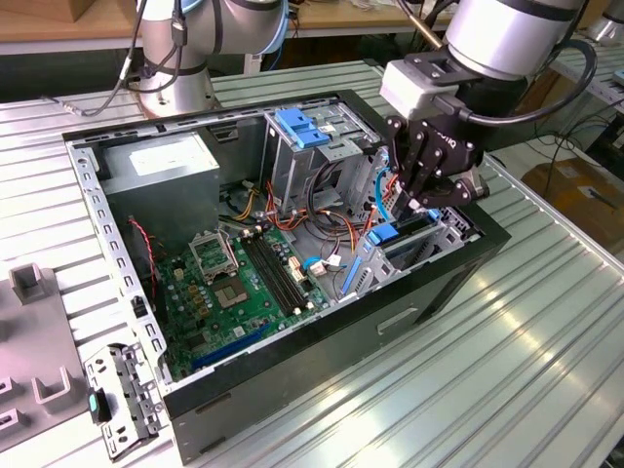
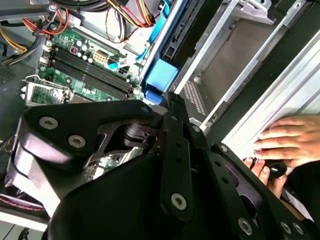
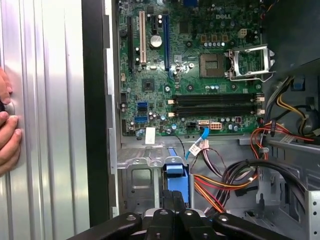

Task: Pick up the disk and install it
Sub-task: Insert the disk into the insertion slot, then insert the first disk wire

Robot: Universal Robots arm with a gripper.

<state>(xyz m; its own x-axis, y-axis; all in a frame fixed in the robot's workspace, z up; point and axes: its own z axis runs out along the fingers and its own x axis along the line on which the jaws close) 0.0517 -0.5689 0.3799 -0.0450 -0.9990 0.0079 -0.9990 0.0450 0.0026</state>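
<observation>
The disk (image 1: 402, 237) stands on edge in the drive bay at the open computer case's corner, toward the exterior view's right. Its blue rail and blue end tab (image 2: 161, 77) face up. In the first wrist view the blue tab (image 3: 177, 172) sits just past my fingertips. My gripper (image 1: 417, 207) hangs straight over the bay with its black fingers pressed together, their tips at the disk's upper edge by the tab. In the second wrist view the gripper (image 2: 169, 97) tips meet right next to the tab, and the first wrist view shows the gripper (image 3: 173, 194) fingers closed as well.
The case holds a green motherboard (image 1: 234, 283), a grey power supply (image 1: 161, 161), an upright metal cage with a blue latch (image 1: 297, 127) and loose cables (image 3: 235, 175). A person's hand (image 3: 7, 130) rests on the ribbed table beside the case. A second arm's base (image 1: 175, 58) stands behind.
</observation>
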